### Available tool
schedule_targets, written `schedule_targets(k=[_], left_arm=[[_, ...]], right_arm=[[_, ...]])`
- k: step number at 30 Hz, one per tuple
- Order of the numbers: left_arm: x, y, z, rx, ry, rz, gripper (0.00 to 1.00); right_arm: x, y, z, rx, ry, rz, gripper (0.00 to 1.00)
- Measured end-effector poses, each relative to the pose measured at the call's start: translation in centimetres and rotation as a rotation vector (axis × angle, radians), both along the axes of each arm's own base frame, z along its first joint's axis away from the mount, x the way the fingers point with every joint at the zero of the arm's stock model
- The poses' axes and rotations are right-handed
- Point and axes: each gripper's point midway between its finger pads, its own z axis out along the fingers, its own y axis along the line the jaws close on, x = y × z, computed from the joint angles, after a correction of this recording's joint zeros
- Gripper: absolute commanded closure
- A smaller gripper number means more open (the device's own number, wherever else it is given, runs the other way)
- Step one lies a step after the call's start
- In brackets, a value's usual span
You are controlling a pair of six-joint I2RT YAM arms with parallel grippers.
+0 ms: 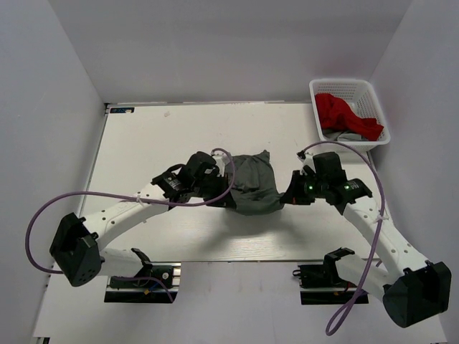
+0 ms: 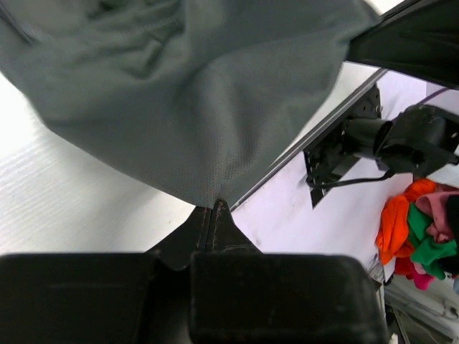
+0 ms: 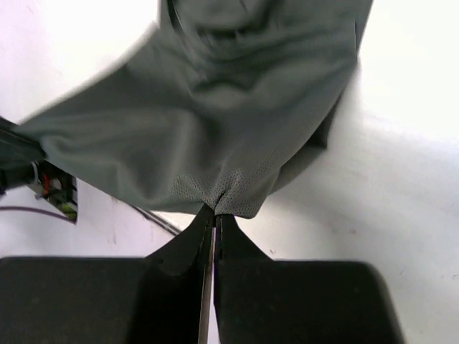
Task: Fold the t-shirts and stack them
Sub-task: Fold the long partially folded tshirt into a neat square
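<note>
1. Olive-grey t-shirt [image 1: 252,185] hangs bunched in the middle of the top view, strung between the two claws over the white table [image 1: 158,143]. Its sagging lower part is close to the table, but I cannot tell whether it touches.
2. At the shirt's left edge in the top view is the left claw [image 1: 229,193]. Its wrist view shows the black fingertips [image 2: 224,222] pressed together at lower centre, with a small pinch of the shirt's fine mesh cloth clamped between them. From that pinch the cloth fans out and fills the upper half of the frame.
3. At the shirt's right edge in the top view is the right claw [image 1: 288,195]. Its wrist view shows the fingertips [image 3: 229,233] closed on a gathered bit of the shirt's hem at lower centre. The cloth puckers at the tips, then spreads upward in loose folds across the top of the frame.
4. In the upper right of the top view, a red t-shirt [image 1: 346,113] lies crumpled in a white lattice basket [image 1: 337,84], well apart from the olive-grey one. A bit of grey cloth [image 1: 349,135] shows beside it at the basket's lower edge.
5. At the lower right of the left wrist view, a heap of orange, green and pink cloth [image 2: 423,229] lies beyond the table's edge. Above and to its left is a black bracket [image 2: 337,154].
</note>
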Motion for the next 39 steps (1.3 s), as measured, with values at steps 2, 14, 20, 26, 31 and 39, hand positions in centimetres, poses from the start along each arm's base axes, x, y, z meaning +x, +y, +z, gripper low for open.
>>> schedule_targets(k=[2, 14, 20, 26, 31, 39], left_arm=[[0.3, -0.1, 0.6, 0.004, -0.01, 0.013, 1.0], [7.8, 1.1, 3.3, 0.122, -0.111, 0.325, 1.0], [11.8, 2.0, 3.9, 0.165, -0.162, 0.449, 1.0], [15.3, 3.2, 3.1, 0.206, -0.164, 0.524, 1.0], [18.6, 3.6, 1.1, 0.236, -0.136, 0.554, 1.0], [22.1, 4.3, -2.6, 0.268, -0.076, 0.564, 1.0]], right_arm=[[0.8, 0.1, 1.4, 0.007, -0.039, -0.011, 1.0], [6.5, 1.1, 4.4, -0.003, -0.084, -0.084, 1.0], [9.9, 1.5, 5.9, 0.003, -0.105, -0.115, 1.0], [13.1, 2.2, 6.1, 0.007, -0.104, -0.137, 1.0], [15.7, 2.6, 4.9, 0.002, -0.065, -0.144, 1.0], [20.2, 3.6, 1.8, 0.008, 0.008, -0.142, 1.0]])
